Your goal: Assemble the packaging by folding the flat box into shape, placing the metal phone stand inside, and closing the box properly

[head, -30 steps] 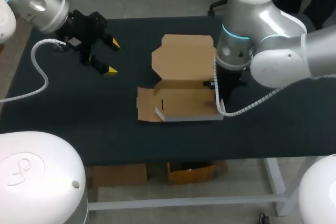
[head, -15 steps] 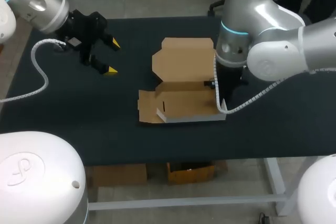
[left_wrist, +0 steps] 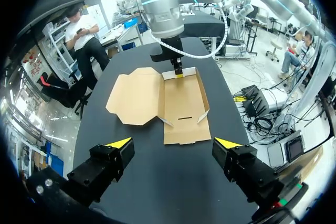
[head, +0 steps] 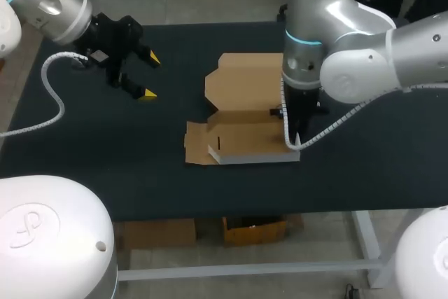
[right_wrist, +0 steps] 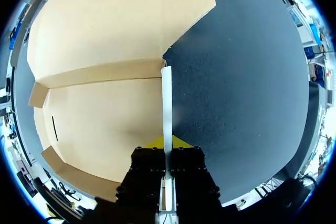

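- Right gripper (right_wrist: pixel 167 144): fingers drawn narrow, clamped from both sides on the thin upright side wall (right_wrist: pixel 166 103) of the box (head: pixel 245 103), at the end of that wall nearest the near edge of the surface.
- Right arm (head: pixel 336 54): enters over the right edge of the surface. Its wrist points straight down over the right side of the box, and a white coiled cable (head: pixel 329 131) loops off it.
- Box: brown cardboard, part-folded, lying around the middle of the surface.
  - Base panel: on the side toward the near edge, with a short slot (right_wrist: pixel 54 128) cut in it.
  - Lid panel (head: pixel 245 75): flat on the surface, toward the far edge.
  - Near wall (head: pixel 252 157): raised.
  - Left flap (head: pixel 196 141): lying flat.
- Left gripper (head: pixel 149 75): fingers spread wide with nothing between them. It is held above the surface toward the far left corner, well apart from the box and facing it.
- Left arm (head: pixel 49 5): comes in over the far left corner, with a second white coiled cable (head: pixel 61 108) hanging from it over the left edge.
- Surface (head: pixel 105 159): black, matt table top.
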Tool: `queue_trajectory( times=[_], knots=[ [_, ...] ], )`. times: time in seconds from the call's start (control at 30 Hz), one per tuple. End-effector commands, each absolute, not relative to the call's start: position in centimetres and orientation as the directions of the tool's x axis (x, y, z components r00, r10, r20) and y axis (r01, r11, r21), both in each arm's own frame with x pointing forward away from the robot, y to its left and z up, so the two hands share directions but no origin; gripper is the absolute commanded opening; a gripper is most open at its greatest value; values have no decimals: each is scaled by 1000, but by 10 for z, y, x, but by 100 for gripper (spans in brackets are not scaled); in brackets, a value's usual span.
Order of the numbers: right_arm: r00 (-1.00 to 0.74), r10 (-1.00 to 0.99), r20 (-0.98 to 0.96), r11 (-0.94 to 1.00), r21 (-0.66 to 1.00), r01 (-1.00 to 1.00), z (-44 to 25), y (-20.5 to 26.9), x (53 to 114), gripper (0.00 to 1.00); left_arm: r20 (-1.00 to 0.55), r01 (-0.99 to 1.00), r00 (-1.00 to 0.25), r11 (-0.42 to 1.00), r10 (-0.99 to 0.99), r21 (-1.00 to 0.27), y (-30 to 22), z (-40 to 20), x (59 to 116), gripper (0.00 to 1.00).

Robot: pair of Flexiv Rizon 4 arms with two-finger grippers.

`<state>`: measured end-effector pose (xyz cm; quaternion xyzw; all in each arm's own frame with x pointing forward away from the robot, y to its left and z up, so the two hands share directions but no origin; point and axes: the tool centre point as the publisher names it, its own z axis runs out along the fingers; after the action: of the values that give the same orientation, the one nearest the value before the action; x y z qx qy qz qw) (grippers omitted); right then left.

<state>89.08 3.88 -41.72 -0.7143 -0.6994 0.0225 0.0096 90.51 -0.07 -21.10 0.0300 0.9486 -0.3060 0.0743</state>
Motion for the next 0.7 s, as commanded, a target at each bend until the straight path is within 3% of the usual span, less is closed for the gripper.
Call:
queue_trajectory(
  times=[0.03,0.7],
  knots=[
    [22,1000,-22,-23,-42,999,-416,38,889,0,-157,102,-988,813,13,-573,-1,-210,905,100],
    [20,1000,-12,-20,-19,1000,-423,32,888,0,-157,102,-988,813,13,-573,-1,-210,905,100]
  ],
)
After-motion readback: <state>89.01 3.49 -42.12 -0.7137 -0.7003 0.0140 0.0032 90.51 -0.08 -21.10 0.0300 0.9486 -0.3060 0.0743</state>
